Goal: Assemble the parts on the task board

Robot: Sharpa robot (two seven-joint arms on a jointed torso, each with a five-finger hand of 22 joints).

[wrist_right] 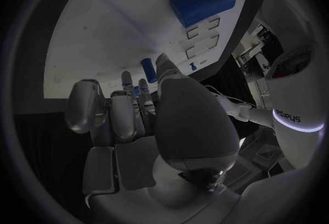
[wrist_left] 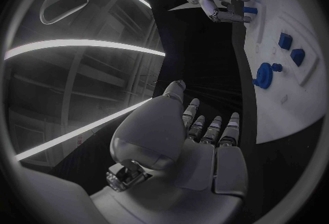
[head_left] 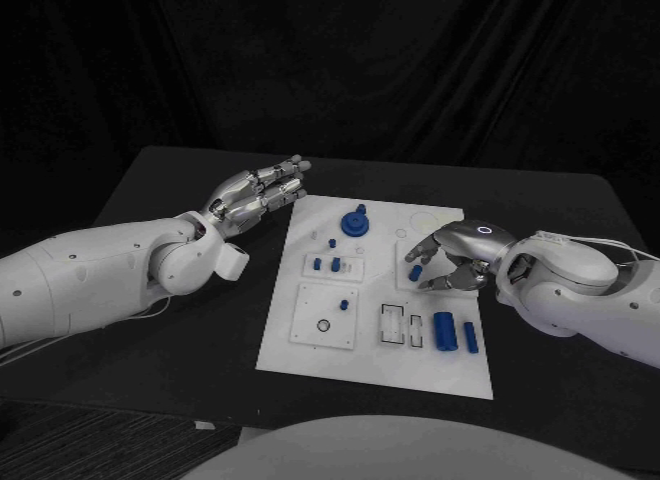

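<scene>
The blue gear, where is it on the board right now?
The blue gear sits at the task board's far end in the head view, between the left hand and the right hand.

I see a dim, dark-draped head view where only the white task board (head_left: 373, 300) stands out evenly lit with soft shadows, while both wrist views bend straight edges at their rims and bright ceiling strips glare beyond the left hand (wrist_left: 192, 147).

— How did the task board (head_left: 313, 355) look?
— Matt white, smooth, like plastic; the blue parts (head_left: 444, 331) on it seemed smooth plastic too.
— And the hands?
— The left hand (head_left: 258, 194) was silvery and metallic with a sheen; the table (head_left: 186, 190) was matt black.
</scene>
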